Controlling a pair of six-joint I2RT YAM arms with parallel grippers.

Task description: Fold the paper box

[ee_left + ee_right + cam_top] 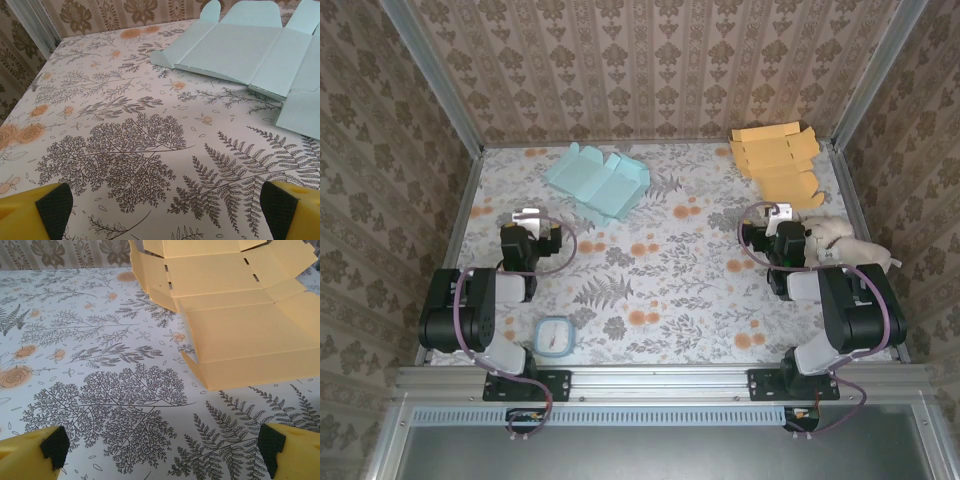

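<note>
Paper box: two flat, unfolded blanks on the surface (660, 300), both at the far side; which one the task means cannot be told

Blue blank (598, 182): far left of centre, ahead of the left arm. Panels and flaps lie open and flat, with a few edges slightly lifted. Well apart from the left fingers

Orange blank (775, 160): far right corner, ahead of the right arm. Slotted panels are spread out, the near edge curling up a little

Left fingers (54, 206): spread wide with nothing between them, over bare surface

Right fingers (272, 447): likewise spread wide and empty, short of the orange blank

Arms: both tucked back near their bases

Other item: small blue-rimmed dish (554, 336) at the near edge, beside the left arm; no apparent part in the job

Step in hand, as judged: the very start, with no wall raised and no blank touched

Next move, as judged: one arm reaches forward to the blank ahead of it. Thin card lying flat gives nothing to pinch on a panel, so a low approach at a lifted edge or flap is called for. The other arm is likely needed to pin the base panel while a wall is turned up along its score line
</note>
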